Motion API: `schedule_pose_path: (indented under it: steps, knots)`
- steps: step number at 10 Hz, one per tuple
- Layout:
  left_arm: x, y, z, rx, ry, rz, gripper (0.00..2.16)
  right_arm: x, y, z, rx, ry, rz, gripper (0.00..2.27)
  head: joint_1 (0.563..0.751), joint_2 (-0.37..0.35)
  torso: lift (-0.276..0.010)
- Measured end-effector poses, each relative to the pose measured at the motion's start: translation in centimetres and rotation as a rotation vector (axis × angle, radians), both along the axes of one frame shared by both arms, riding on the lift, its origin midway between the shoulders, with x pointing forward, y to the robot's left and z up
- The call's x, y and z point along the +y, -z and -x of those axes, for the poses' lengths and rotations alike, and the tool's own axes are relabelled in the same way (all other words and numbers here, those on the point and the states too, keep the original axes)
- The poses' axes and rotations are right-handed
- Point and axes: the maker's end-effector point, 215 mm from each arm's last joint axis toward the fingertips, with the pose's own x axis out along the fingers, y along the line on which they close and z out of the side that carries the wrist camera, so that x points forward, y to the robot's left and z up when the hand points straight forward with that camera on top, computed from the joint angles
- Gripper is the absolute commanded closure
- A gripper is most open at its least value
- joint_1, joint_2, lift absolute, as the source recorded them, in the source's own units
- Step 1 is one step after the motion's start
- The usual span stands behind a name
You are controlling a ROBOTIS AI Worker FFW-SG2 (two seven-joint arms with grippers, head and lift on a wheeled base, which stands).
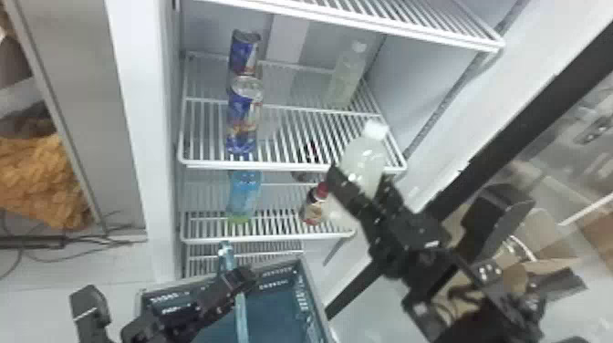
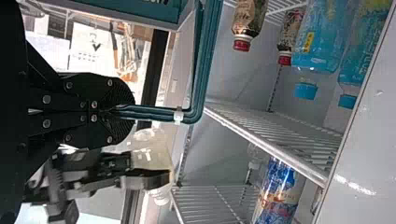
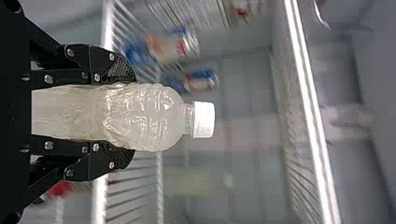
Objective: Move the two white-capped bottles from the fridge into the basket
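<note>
In the head view my right gripper is shut on a white-capped bottle, upright in front of the middle shelf's right end. The right wrist view shows that bottle between the fingers of my right gripper. The other white-capped bottle stands at the back right of that shelf. My left gripper is over the basket, at its handle. In the left wrist view my left gripper is shut on the handle.
Two blue cans stand in a row at the shelf's left. Below, a blue bottle and a red-capped bottle stand on the lower shelf. The upper rack overhangs; the fridge door is at the right.
</note>
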Motion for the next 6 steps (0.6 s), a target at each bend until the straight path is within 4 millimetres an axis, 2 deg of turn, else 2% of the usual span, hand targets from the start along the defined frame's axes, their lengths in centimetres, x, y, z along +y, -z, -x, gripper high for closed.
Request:
schedule_pose_path:
  steps: [2, 4, 6]
  knots:
    - [0.0, 0.0, 0.0, -0.001, 0.0, 0.0, 1.17, 3.5, 1.8, 3.2, 0.122, -0.093, -0.024, 0.85, 0.695, -0.35, 0.0]
    - [-0.1, 0.0, 0.0, 0.0, 0.002, 0.0, 1.17, 4.5, 3.9, 4.8, 0.212, -0.134, -0.02, 0.85, 0.695, -0.35, 0.0]
    - [-0.1, -0.1, 0.0, -0.003, 0.003, -0.001, 1.17, 4.4, 6.6, 6.3, 0.317, -0.156, -0.004, 0.85, 0.695, -0.35, 0.0]
